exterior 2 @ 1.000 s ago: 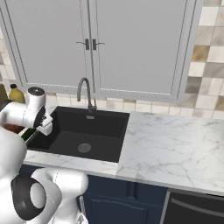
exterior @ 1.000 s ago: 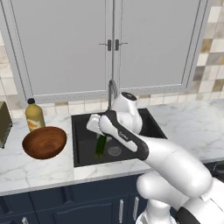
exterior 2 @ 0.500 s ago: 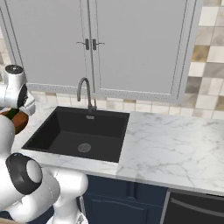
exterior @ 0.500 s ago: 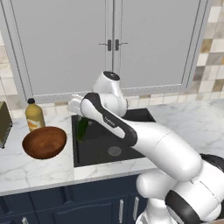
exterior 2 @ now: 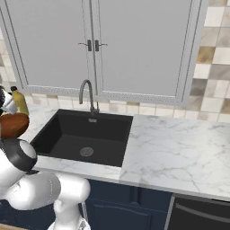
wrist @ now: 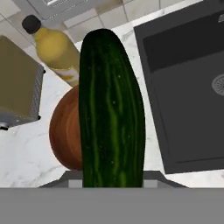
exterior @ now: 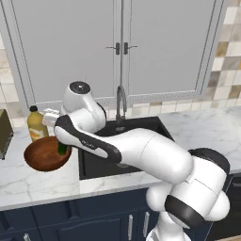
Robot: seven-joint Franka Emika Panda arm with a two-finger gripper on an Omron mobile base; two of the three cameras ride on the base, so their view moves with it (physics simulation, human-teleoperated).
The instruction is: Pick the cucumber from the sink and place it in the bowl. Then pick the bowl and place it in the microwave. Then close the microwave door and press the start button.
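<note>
My gripper (exterior: pixel 61 144) is shut on the cucumber (exterior: pixel 62 149), a dark green stubby piece hanging upright just over the right part of the reddish-brown wooden bowl (exterior: pixel 43 154). In the hand view the cucumber (wrist: pixel 111 113) runs up the middle and covers my fingertips, with the bowl (wrist: pixel 64 129) behind it, to its left. The black sink (exterior: pixel 123 141) lies to the right of the bowl, its drain (wrist: pixel 218 83) bare. The bowl (exterior 2: pixel 13 125) also sits at the left edge of the right base view, beside the sink (exterior 2: pixel 83 137). The microwave is out of view.
A yellow oil bottle (exterior: pixel 35 123) stands right behind the bowl. A metal box-like appliance (wrist: pixel 19 83) sits left of the bowl. The grey faucet (exterior: pixel 121 101) rises at the sink's back edge. Marble counter (exterior 2: pixel 175 143) stretches right of the sink.
The arm has swung left from above the sink to above the bowl, carrying the cucumber with it. The sink is left with nothing in it.
</note>
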